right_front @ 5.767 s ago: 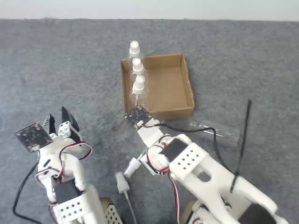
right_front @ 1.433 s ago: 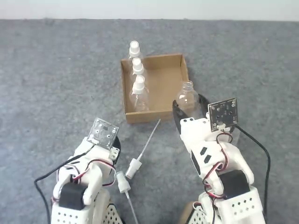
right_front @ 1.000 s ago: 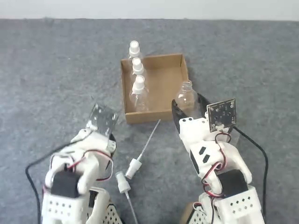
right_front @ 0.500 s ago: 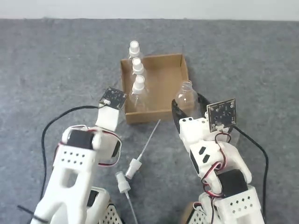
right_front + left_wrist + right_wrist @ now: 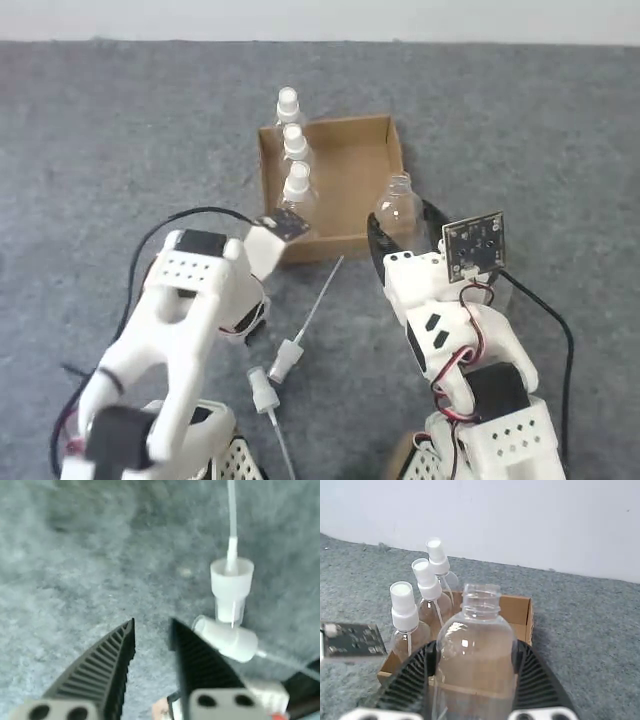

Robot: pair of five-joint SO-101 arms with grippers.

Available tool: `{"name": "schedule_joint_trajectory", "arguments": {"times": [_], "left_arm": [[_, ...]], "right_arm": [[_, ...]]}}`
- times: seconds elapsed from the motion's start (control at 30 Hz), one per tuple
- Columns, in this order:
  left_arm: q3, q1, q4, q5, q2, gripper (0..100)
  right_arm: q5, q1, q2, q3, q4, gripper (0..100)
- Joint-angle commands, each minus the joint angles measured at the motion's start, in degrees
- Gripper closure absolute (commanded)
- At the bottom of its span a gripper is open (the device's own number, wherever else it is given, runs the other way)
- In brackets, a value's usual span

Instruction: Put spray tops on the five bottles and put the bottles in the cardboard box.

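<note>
Two spray tops (image 5: pixel 231 587) lie close together on the carpet (image 5: pixel 120 140), the left gripper (image 5: pixel 151 625) just beside them, fingers slightly spread. The right gripper (image 5: pixel 475 665) pinches an uncapped bottle (image 5: pixel 481 610) upright before the cardboard box (image 5: pixel 352 190), three capped bottles (image 5: pixel 298 190) lined along one wall

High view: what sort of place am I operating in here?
Probably a lab or workshop bench set up for robot practice: a grey felt-like mat as the work surface, a bare white wall behind it, and a cardboard box with capped bottles.
</note>
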Motion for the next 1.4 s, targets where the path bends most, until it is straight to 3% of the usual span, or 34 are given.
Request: {"name": "schedule_joint_trajectory", "arguments": {"times": [0.0,0.13,0.43,1.07,1.37], "left_arm": [[-3.3,0.26,0.97,-10.46,3.6,78],[-3.3,0.26,3.43,-19.08,1.85,78],[-1.27,2.81,13.71,-26.55,-12.4,78],[12.09,23.3,0.18,-26.2,-15.12,78],[13.49,24.0,-1.85,-24.18,-15.03,78]], "right_arm": [[-0.09,0.48,-1.27,-0.79,-1.8,98.1],[-0.09,0.48,-1.27,-0.79,-1.8,98.0],[-0.09,0.48,-1.27,-0.79,-1.8,98.0],[-0.09,0.75,-1.27,-0.79,-1.8,97.9],[-0.09,0.75,-1.27,-0.79,-1.8,97.9]]}}
